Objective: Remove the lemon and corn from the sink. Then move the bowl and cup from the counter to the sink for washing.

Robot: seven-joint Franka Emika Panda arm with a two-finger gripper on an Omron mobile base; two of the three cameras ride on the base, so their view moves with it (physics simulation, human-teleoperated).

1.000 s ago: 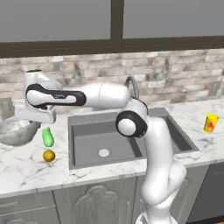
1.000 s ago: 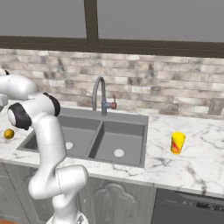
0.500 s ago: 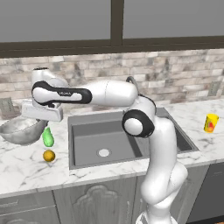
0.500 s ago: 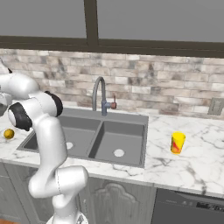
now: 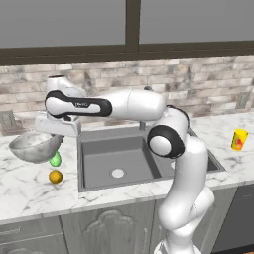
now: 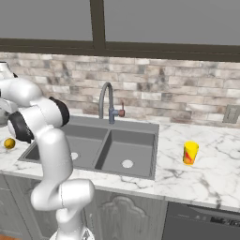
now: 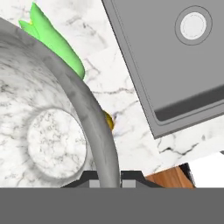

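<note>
Bowl (image 5: 33,146), speckled grey, rounded, rim pinched in gripper (image 5: 55,135); tapered green corn (image 5: 55,159), round lemon (image 5: 55,176) beneath.

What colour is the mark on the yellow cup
Red-orange, on the side of the cup; clearest in the right base view.

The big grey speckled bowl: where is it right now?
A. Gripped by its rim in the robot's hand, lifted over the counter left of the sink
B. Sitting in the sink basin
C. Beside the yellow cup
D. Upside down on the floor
A: the grey speckled bowl hangs tilted from the hand, its rim between the fingertips, above the green corn and orange-yellow lemon.
</note>
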